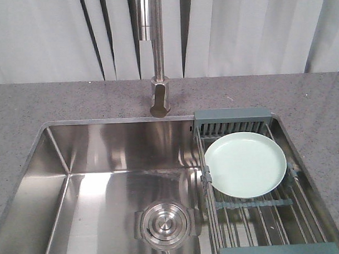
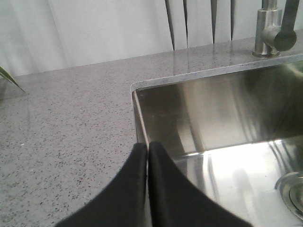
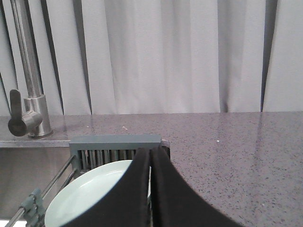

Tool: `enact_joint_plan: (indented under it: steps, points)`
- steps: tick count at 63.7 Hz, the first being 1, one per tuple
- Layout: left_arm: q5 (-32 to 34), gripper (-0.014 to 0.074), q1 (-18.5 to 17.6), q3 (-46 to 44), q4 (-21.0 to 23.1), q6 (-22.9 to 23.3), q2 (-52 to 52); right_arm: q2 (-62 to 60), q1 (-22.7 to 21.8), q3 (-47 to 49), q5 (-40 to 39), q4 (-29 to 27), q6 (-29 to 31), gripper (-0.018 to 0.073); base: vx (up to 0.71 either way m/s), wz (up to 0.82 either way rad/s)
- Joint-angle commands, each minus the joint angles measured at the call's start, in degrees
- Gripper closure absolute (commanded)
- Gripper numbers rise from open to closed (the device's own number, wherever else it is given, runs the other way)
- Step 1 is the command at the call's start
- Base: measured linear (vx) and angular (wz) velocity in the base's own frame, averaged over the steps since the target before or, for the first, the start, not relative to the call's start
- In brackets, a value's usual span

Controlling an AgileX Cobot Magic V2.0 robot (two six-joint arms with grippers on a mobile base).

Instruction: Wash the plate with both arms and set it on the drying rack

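Observation:
The pale mint-green plate [image 1: 246, 163] lies face up on the drying rack [image 1: 262, 216], which spans the right end of the sink. Neither arm shows in the front view. In the right wrist view my right gripper [image 3: 150, 152] is shut with nothing in it, its tips above the plate's [image 3: 90, 194] right side and in front of the rack's grey-teal end piece [image 3: 116, 140]. In the left wrist view my left gripper [image 2: 147, 147] is shut and empty, over the sink's rim where it meets the counter, near the far left corner.
The steel sink [image 1: 103, 146] has a round drain [image 1: 166, 223] in its floor. A tall faucet [image 1: 157, 49] stands behind it at the middle, its lever seen in both wrist views. Speckled grey counter [image 1: 40, 103] surrounds the sink. A curtain hangs behind.

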State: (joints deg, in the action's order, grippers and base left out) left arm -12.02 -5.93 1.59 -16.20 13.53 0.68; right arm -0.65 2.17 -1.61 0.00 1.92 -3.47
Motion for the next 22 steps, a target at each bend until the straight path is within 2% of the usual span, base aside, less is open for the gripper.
enact_joint_plan:
  steps: [1, 22]
  points:
    - [3.66, 0.0603, -0.27, 1.03, -0.16, 0.10, 0.86, -0.64, -0.25, -0.12, -4.19, 0.00, 0.17, 0.0566, 0.00, 0.00]
    - [3.66, 0.0603, -0.27, 1.03, -0.16, 0.10, 0.86, -0.64, -0.25, -0.12, -4.19, 0.00, 0.17, 0.0566, 0.00, 0.00]
